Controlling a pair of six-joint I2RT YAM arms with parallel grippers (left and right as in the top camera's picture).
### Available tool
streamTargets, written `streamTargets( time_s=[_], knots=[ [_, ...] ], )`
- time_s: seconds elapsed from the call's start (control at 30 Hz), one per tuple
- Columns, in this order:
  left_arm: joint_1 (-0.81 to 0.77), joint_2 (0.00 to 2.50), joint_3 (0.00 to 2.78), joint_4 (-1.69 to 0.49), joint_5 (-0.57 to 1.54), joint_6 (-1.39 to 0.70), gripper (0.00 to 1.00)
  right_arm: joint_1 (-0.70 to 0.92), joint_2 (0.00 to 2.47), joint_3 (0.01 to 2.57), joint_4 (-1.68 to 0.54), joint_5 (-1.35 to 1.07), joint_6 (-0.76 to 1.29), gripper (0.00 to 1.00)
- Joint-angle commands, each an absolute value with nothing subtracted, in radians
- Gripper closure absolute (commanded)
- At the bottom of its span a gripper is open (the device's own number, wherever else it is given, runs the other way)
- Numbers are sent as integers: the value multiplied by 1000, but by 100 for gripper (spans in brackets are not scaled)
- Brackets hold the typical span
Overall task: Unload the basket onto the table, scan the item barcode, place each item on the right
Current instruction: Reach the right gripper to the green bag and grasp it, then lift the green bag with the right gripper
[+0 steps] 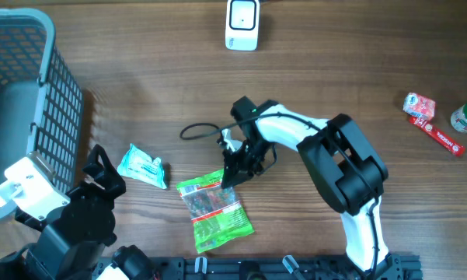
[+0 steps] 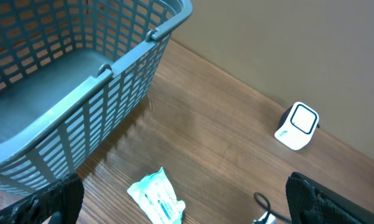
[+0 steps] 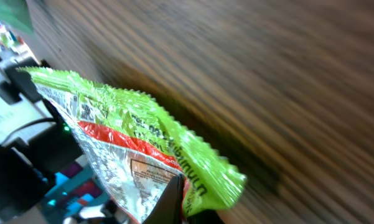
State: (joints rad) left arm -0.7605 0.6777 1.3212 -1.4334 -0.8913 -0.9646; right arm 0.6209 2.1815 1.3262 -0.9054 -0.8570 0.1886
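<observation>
Showing a red band, the crinkly green packet (image 1: 214,211) has serrated edges.

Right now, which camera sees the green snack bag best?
The overhead view: the green snack bag shows nearly whole and fairly sharp there. The right wrist view shows it very close, but blurred and cut off. The left wrist view misses it.

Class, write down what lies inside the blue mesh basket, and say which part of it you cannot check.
Only bare floor and mesh walls show inside the basket; no item is visible. The left arm covers its near corner from overhead, so that part is unchecked.
</observation>
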Motion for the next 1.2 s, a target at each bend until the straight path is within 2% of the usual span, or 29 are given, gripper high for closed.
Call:
streamTargets(
  time_s=[0.0,0.13,0.27,0.4,0.5,0.63,0.7,0.73,0.77,0.83,0.87,1.07,1.17],
  knots=[
    [-768,683,1315,-1433,-897,-977,0,535,2184,1430,-987,-974,195,96],
    [-768,683,1315,-1433,-897,-977,0,456,2141,1509,-1060,-1193,279,96],
    [-768,683,1315,-1433,-897,-977,0,380,2090,1520,-1063,-1230,703,96],
    [-768,683,1315,-1433,-897,-977,0,341,2083,1520,-1047,-1222,842,96],
    [-768,683,1315,-1433,-897,-977,0,323,2083,1520,-965,-1039,835,96],
    [-768,683,1315,-1433,-897,-977,0,316,2083,1520,-929,-634,835,96],
    [-768,683,1315,-1433,-897,-977,0,316,2083,1520,-909,-509,772,96],
    [-768,683,1315,-1433,-897,-977,0,316,2083,1520,-897,-488,727,92],
    [-768,683,1315,-1433,-897,-977,0,316,2083,1520,-879,-487,653,76],
    [-768,683,1315,-1433,-897,-977,0,316,2083,1520,-864,-519,533,20],
    [-768,683,1315,-1433,-897,-977,0,316,2083,1520,-870,-537,495,2],
    [-768,683,1315,-1433,-897,-977,0,316,2083,1515,-990,-509,444,1],
    [-768,683,1315,-1433,-897,-977,0,321,2083,1483,-982,-509,417,0]
  ],
)
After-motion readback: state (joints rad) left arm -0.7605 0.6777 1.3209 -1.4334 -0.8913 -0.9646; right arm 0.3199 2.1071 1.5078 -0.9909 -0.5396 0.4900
